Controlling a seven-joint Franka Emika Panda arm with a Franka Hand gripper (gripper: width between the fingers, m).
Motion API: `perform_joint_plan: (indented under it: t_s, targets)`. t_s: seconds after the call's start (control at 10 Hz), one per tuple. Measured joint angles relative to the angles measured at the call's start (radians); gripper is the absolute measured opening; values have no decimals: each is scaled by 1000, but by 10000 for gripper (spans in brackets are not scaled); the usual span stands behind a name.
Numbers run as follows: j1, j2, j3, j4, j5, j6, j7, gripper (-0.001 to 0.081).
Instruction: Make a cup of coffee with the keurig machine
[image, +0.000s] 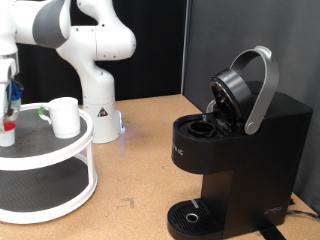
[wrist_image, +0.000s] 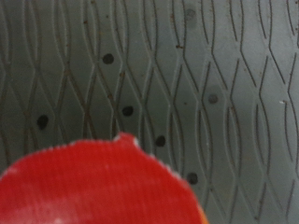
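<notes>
While the gripper (image: 9, 100) hovers over the red-topped pod (wrist_image: 98, 187) (can't tell its jaw state), the cup (image: 64, 116) sits on the tiered tray (image: 60, 150): light, rigid, slick ceramic, so I'd grab the rim

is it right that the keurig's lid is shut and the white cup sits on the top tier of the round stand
Not quite. In the exterior view the keurig machine has its lid raised, handle tilted up and the pod chamber exposed. The rest holds: the cup sits on the top tier of the round stand.
</notes>
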Motion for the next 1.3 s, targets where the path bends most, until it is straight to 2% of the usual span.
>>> perform_joint_plan:
  t_s: [0.7,0.8,0.9,1.0,1.1,1.3]
  targets:
    - [0,25,-10,-21,-1,34,0,808]
    - [0,25,-10,-21,-1,34,0,683]
    - [0,26,-10,-21,-1,34,0,683]
    - [0,26,-10,-20,-1,34,0,526]
    - [0,27,-10,-20,-1,34,0,470]
    - [0,27,-10,-18,-1,31,2,470]
